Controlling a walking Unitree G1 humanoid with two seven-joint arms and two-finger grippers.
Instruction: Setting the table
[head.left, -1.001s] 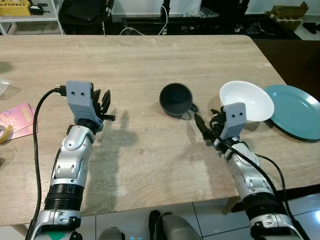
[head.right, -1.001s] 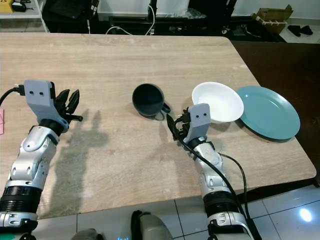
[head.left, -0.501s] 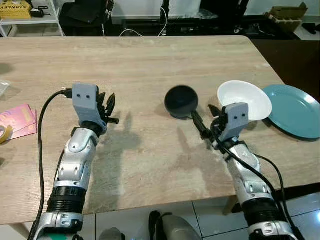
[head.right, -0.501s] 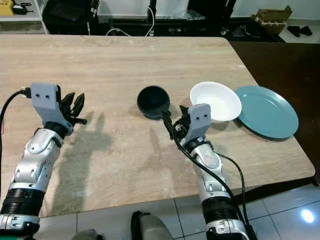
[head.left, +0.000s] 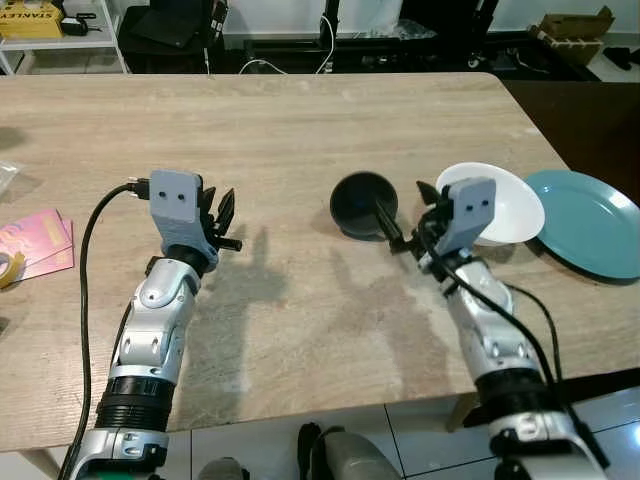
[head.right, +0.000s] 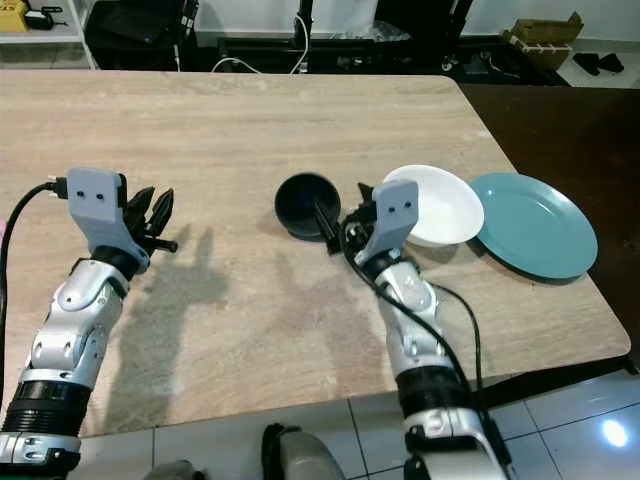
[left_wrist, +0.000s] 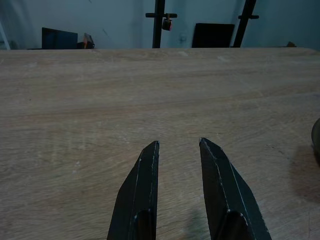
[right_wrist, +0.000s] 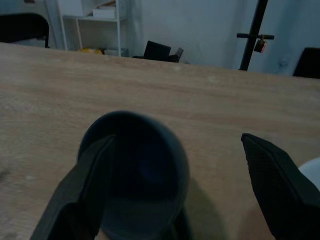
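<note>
The dark mug (head.left: 363, 203) lies on its side, mouth toward the near edge, on the desk (head.left: 300, 120) toward its right edge, roughly midway between the near and far edges. It looks like glazed ceramic: stiff, fairly light, slick and breakable, so the handle or the rim wall is likely the safest hold. The right gripper (right_wrist: 175, 190) sits just beside it, jaws spread wide, 1 finger at the mug's mouth; nothing is gripped. Just beyond toward the right edge lie a white bowl (head.left: 505, 200) and a teal plate (head.left: 590, 220), close enough to be knocked. The left gripper (left_wrist: 177, 165) hovers well apart, jaws slightly parted and holding nothing. Pink papers (head.left: 35, 240) lie at the left edge.
</note>
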